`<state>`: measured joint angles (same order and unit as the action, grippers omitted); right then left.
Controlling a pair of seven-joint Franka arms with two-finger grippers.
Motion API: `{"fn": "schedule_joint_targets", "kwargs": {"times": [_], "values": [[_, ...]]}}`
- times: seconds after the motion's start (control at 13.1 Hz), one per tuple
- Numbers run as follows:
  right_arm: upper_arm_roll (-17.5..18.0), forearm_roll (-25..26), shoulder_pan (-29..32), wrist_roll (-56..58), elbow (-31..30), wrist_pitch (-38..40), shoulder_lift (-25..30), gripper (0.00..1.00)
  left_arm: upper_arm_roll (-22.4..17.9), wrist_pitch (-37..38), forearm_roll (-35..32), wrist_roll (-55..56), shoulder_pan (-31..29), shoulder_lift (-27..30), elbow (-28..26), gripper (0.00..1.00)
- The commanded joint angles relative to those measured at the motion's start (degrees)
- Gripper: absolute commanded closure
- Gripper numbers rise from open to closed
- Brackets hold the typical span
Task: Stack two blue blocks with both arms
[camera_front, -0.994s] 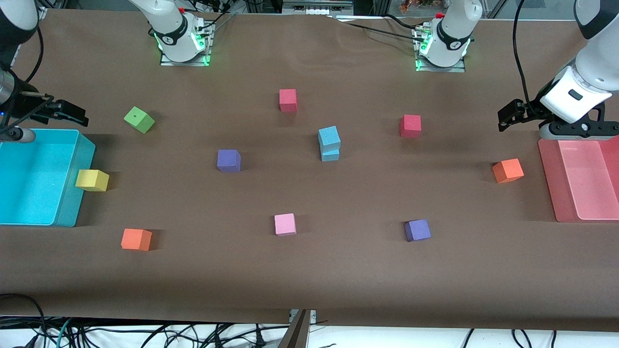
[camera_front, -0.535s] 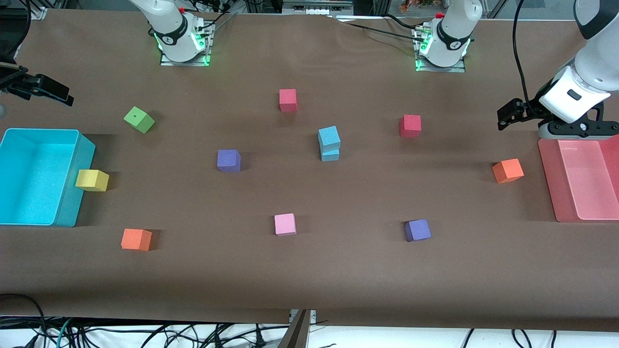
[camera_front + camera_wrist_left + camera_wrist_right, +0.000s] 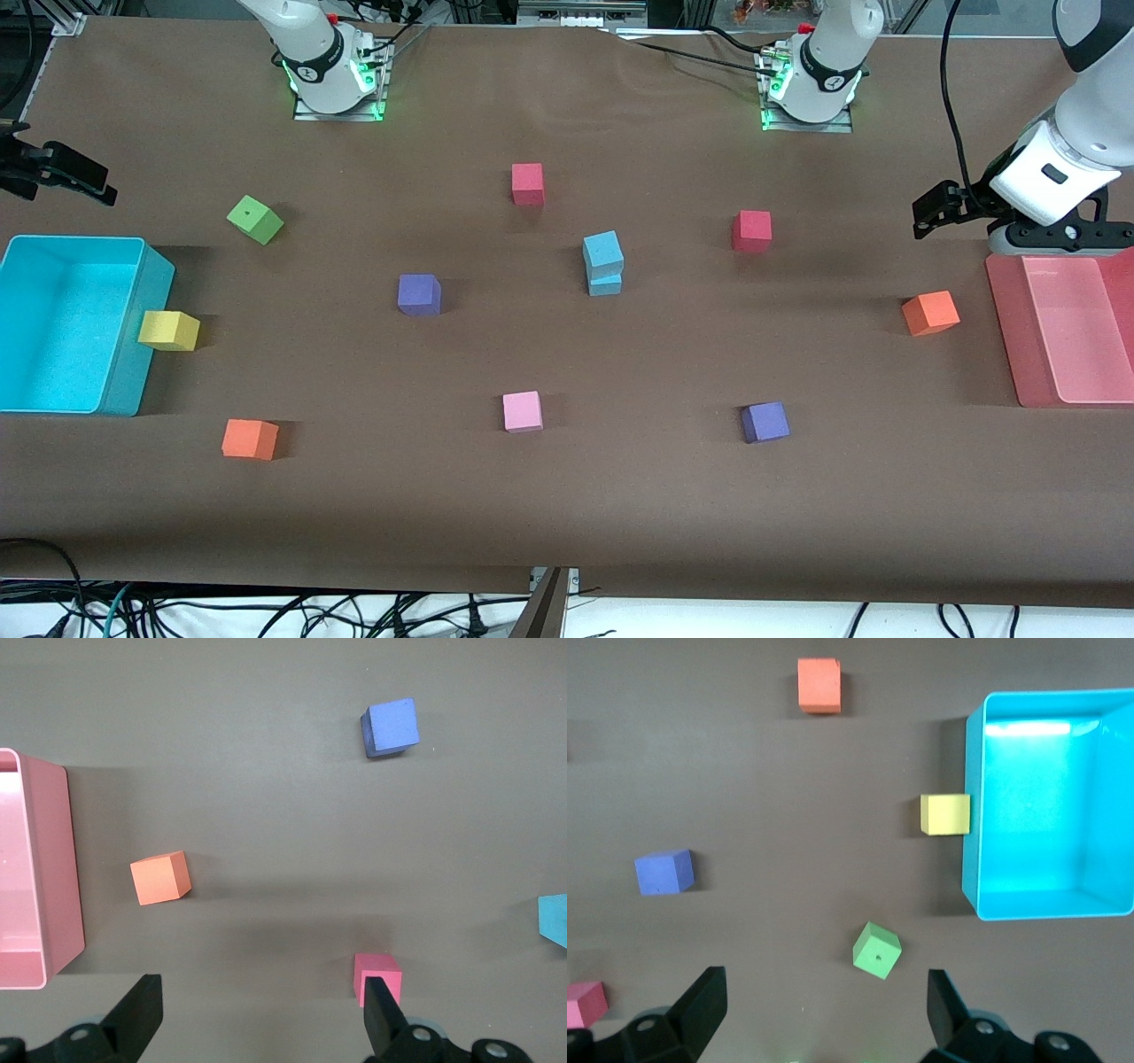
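Two blue blocks stand stacked mid-table, the upper blue block slightly askew on the lower blue block. The left wrist view catches only an edge of a blue block. My left gripper hangs open and empty near the pink tray. My right gripper is open and empty, high over the right arm's end of the table, beside the cyan bin.
Cyan bin with a yellow cube against it; pink tray. Loose cubes lie scattered: green, orange, purple, pink, purple, red, red, orange.
My right gripper has moved off the cyan bin toward the table's corner by the right arm's base. The left arm and the stack have stayed put.
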<state>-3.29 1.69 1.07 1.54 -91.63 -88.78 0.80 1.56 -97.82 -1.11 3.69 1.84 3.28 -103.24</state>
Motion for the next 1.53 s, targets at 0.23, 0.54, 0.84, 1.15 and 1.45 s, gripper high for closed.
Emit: {"fn": "schedule_joint_targets", "kwargs": {"times": [0.23, 0.54, 0.84, 1.15, 1.45], "values": [[0.83, 0.86, 0.07, 0.74, 0.84, -2.27, -1.32, 0.0, 0.11, 1.32, 0.06, -0.62, -0.44, 0.67, 0.32, 0.0], [1.0, 0.86, -0.02, 0.83, 1.54, -2.89, -1.77, 0.0, 0.11, 1.41, 0.06, -0.35, -0.44, 0.67, 0.41, 0.0], [0.92, 0.6, -0.02, 0.57, 1.98, -2.63, -1.85, 0.0, 0.46, 1.5, -0.03, -0.18, -0.44, 0.67, 0.41, 0.0], [0.65, 0.6, 0.24, 0.39, 1.89, -2.19, -1.86, 0.0, 0.46, 1.85, -0.03, -0.18, -0.44, 0.67, 0.41, 0.0], [0.83, 0.51, 0.16, -4.44, 1.89, -0.96, -1.77, 0.0, 0.46, 2.29, -0.03, 0.17, -0.44, 0.67, 0.41, 0.0]]}}
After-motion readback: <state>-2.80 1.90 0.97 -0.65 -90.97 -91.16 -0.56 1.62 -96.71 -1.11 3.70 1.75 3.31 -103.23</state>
